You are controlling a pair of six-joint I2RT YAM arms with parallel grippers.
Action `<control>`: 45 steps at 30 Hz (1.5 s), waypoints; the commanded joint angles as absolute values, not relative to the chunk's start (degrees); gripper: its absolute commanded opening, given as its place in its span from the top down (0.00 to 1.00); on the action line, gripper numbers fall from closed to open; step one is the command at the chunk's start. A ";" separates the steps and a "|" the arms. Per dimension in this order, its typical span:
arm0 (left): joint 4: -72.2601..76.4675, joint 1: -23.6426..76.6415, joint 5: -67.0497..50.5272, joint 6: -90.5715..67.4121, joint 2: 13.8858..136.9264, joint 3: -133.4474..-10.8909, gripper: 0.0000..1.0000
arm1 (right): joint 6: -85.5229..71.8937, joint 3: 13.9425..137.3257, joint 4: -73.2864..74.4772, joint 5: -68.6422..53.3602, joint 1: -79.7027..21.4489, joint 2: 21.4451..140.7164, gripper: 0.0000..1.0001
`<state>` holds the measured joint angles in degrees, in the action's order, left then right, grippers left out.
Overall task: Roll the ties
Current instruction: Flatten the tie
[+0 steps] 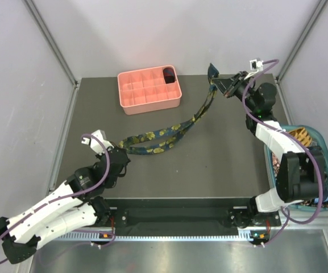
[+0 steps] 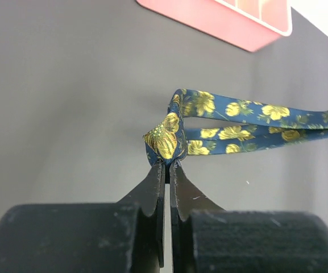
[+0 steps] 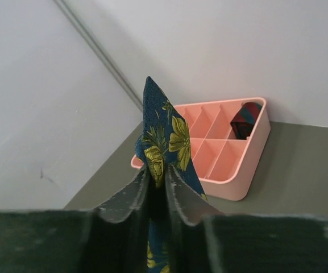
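Observation:
A navy tie with yellow flowers (image 1: 169,133) runs doubled across the dark table from front left to back right. My left gripper (image 1: 120,152) is shut on its folded end, which bunches at the tips (image 2: 167,163); two strands (image 2: 237,122) lead off to the right. My right gripper (image 1: 223,85), raised near the back right corner, is shut on the other end, and the tie's pointed tip (image 3: 166,133) sticks up between its fingers (image 3: 157,170). A dark rolled tie (image 1: 169,74) sits in a back corner compartment of the pink tray (image 1: 131,99).
The pink grid tray (image 3: 249,165) stands at the back centre of the table, its corner visible in the left wrist view (image 2: 232,28). A teal basket (image 1: 317,136) with more ties inside, one gold-striped (image 1: 300,136), sits off the right edge. White walls enclose the table.

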<state>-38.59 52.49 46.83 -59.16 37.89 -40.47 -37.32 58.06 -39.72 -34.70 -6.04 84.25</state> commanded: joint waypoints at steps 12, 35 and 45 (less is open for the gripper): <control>-28.74 52.56 33.94 -54.93 40.95 -30.50 1.00 | -33.84 54.05 -36.44 -17.76 -2.02 90.26 0.15; -41.65 52.56 37.35 -56.25 40.96 -36.20 0.18 | 10.28 78.75 12.74 5.10 -21.27 108.28 0.14; -42.54 52.56 39.73 -53.09 42.27 -41.13 0.05 | 17.48 79.54 10.90 16.34 -23.64 111.18 0.13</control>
<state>-41.71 52.49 38.02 -55.05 41.50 -38.52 13.52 76.93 12.49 10.66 -22.24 110.10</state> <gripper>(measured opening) 0.940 0.865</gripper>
